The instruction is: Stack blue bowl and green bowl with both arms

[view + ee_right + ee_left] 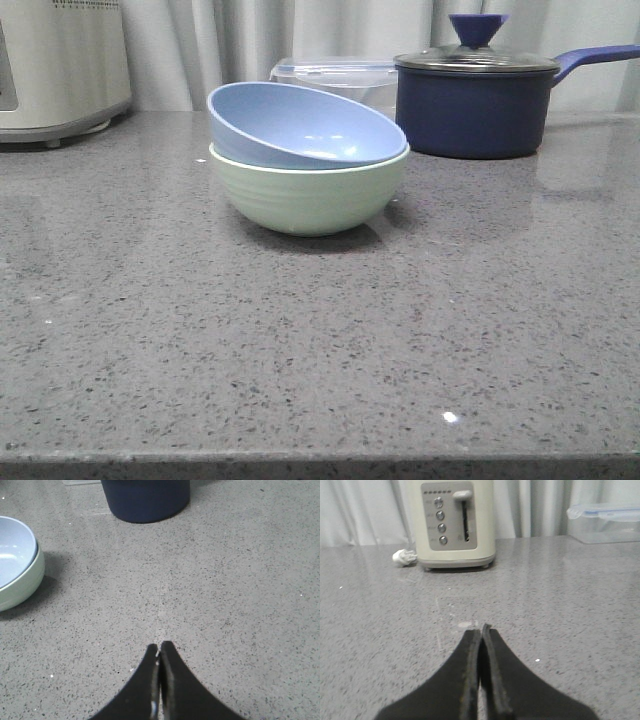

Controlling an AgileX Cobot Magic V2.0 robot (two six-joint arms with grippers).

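Stacking looks essentially done: blue bowl (300,125) nested inside green bowl (308,195), toward the far edge of the bench (320,350) and roughly midway between its side edges. Sits tilted, though, with its rim raised on the robot's left and dipping low on the right, so not seated level. Possibly left: a nudge to settle it flat, if that counts at all. Left hand (481,628) pressed closed on nothing, low over bare bench and facing a cream toaster (456,522) near the far left corner. Right hand (159,644) likewise closed and empty, well apart from the bowls, with both bowls showing at the side of its view. Neither hand visible from the front.

Bench of grey speckled stone, glossy enough to throw reflections. Along the far edge: navy lidded saucepan (475,100) toward the right, clear lidded box (340,75) just behind the bowls. Pale curtains (250,40) behind.
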